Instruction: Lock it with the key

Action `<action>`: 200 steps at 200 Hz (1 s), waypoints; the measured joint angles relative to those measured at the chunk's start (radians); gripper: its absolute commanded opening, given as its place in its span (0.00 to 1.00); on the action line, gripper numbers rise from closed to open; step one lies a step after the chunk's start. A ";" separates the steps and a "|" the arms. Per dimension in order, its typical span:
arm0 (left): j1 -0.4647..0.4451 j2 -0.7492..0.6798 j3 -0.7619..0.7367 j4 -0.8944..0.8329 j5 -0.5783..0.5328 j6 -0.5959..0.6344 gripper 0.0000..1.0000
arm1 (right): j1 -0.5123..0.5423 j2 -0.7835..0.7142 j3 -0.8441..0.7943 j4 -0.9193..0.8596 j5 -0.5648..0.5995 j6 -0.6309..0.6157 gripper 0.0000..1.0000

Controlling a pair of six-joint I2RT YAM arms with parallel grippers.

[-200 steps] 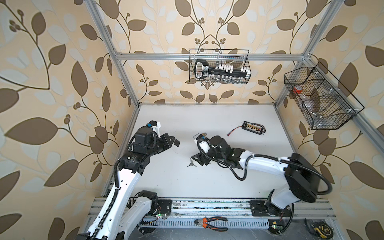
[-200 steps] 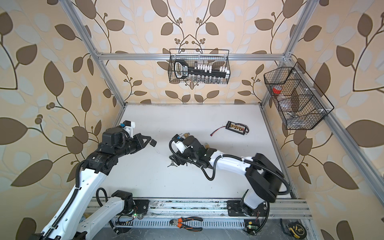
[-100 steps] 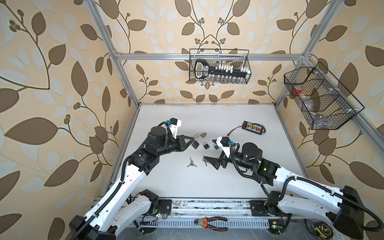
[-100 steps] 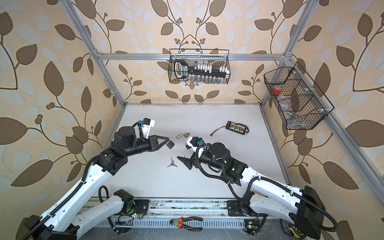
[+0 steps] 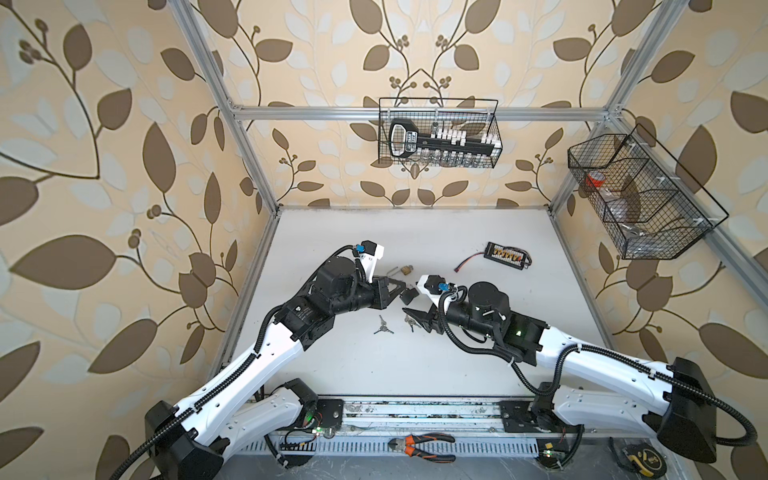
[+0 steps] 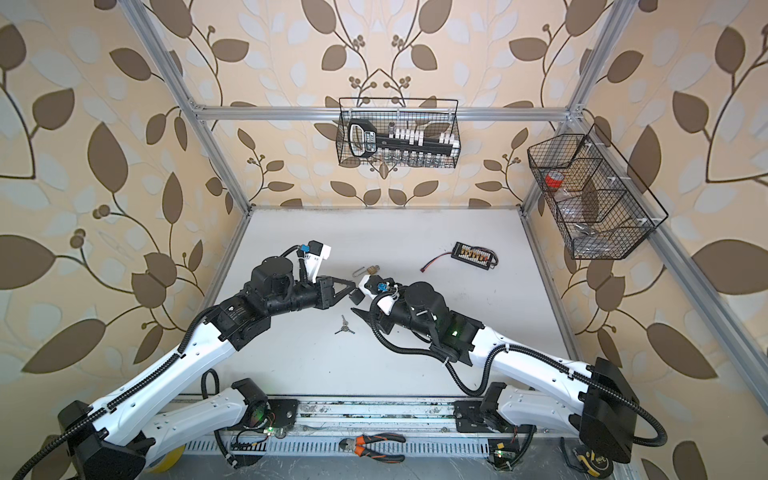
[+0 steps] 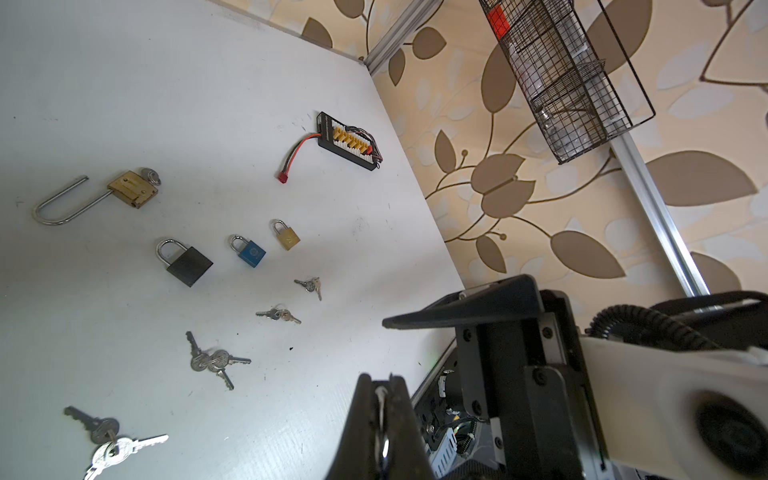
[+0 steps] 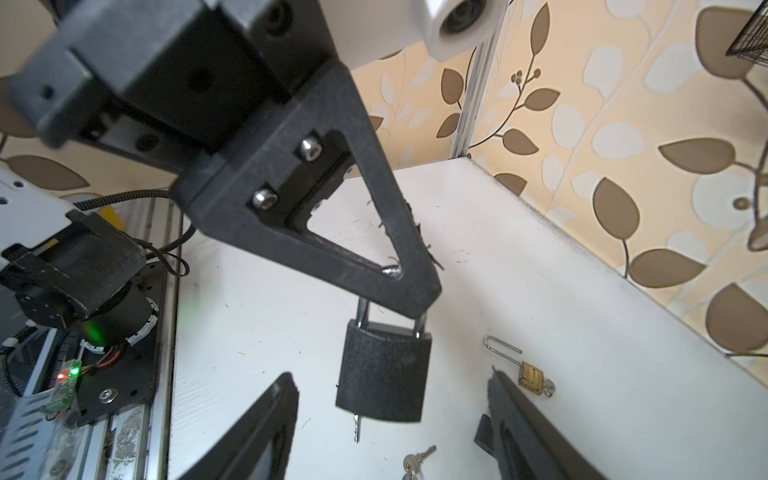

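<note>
Hanging the black square-bodied padlock (image 8: 382, 374) by its steel shackle from the pinched-shut left gripper (image 5: 401, 286), clear of the white table (image 5: 457, 365); spreading the right gripper (image 8: 390, 376) wide just beside it, probably going for the hanging lock itself; best holding the lock steady, keyhole towards the key
</note>
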 measured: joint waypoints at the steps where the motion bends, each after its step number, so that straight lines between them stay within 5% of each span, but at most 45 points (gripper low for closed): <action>1: 0.000 0.000 0.000 0.000 -0.002 0.000 0.00 | 0.000 0.001 0.001 0.000 0.001 0.002 0.67; 86: -0.020 0.018 0.000 0.022 -0.018 0.000 0.00 | 0.007 0.064 0.042 0.005 0.018 0.004 0.48; 162: -0.020 0.017 -0.002 0.027 -0.039 -0.001 0.00 | 0.005 0.078 0.047 0.013 0.025 0.049 0.16; 200: -0.020 -0.004 -0.002 0.024 -0.079 0.000 0.47 | -0.027 0.074 0.007 0.055 -0.040 0.114 0.09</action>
